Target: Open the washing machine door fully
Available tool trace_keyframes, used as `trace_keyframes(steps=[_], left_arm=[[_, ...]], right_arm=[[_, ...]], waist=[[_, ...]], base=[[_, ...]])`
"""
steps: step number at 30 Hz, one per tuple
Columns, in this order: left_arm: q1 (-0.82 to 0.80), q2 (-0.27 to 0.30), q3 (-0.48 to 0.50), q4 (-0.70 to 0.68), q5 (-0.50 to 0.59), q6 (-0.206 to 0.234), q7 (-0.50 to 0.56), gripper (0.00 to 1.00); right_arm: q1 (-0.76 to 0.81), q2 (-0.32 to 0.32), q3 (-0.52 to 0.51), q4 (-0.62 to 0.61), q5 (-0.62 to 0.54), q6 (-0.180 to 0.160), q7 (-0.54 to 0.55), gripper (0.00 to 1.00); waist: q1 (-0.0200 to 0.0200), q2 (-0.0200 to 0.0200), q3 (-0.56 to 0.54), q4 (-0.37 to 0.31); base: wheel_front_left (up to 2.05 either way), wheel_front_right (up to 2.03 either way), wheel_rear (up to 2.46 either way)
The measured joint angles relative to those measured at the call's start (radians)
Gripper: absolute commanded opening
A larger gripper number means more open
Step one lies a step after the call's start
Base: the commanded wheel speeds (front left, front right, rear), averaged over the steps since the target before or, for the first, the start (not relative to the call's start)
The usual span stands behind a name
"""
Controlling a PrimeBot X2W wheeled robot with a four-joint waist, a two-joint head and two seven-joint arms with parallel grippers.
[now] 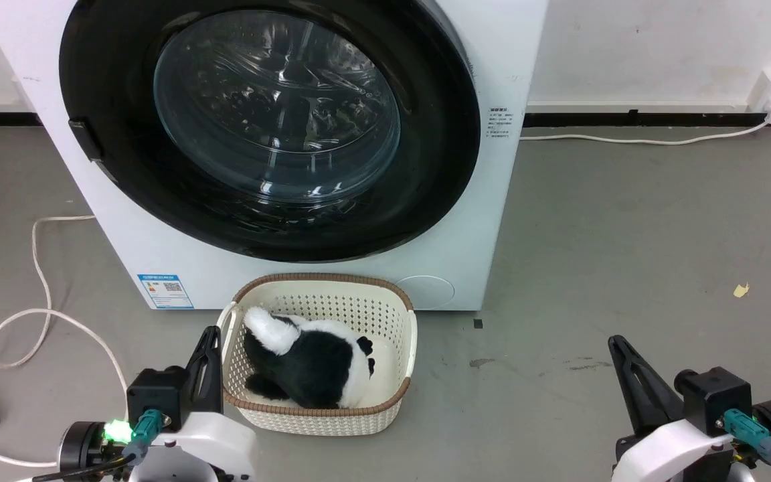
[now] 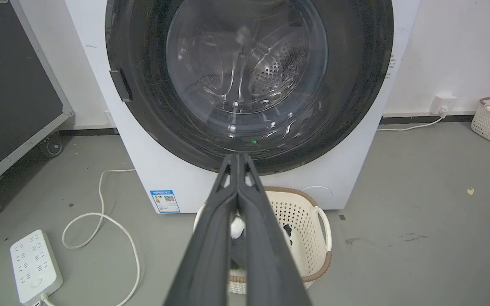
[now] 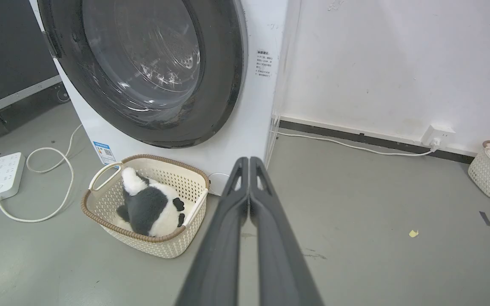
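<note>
Left jaws and right jaws are both pressed together, pinching nothing. The washing machine door [image 1: 272,120] looks shut flush on the machine, ahead of the left jaws and ahead-left of the right jaws, apart from both. A basket [image 1: 332,304] with a panda plush [image 1: 312,365] sits just right of the left jaws.

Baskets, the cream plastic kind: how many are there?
2. One cream perforated plastic basket sits before the white washing machine, holding a black-and-white plush toy; a second cream basket stands by the wall, far right. More may be hidden.
</note>
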Motion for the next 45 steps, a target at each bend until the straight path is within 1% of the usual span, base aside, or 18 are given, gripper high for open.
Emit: trace_keyframes(steps=[29,30,45], left_arm=[[0.000,0.000,0.000,0.000,0.000,0.000,0.000,0.00],[0.000,0.000,0.000,0.000,-0.001,0.000,0.000,1.00],[0.000,0.000,-0.014,0.003,-0.002,0.003,-0.015,1.00]], right_arm=[[0.000,0.000,0.000,0.000,0.000,0.000,0.000,0.00],[0.000,0.000,0.000,0.000,0.000,0.000,0.000,1.00],[0.001,0.000,0.000,0.000,0.013,0.000,-0.014,1.00]], waist=[[0.0001,0.0000,0.000,0.000],[0.0000,0.0000,0.000,0.000],[0.0000,0.0000,0.002,0.001]], base=[[0.00,0.00,0.00],[0.00,0.00,0.00],[0.00,0.00,0.00]])
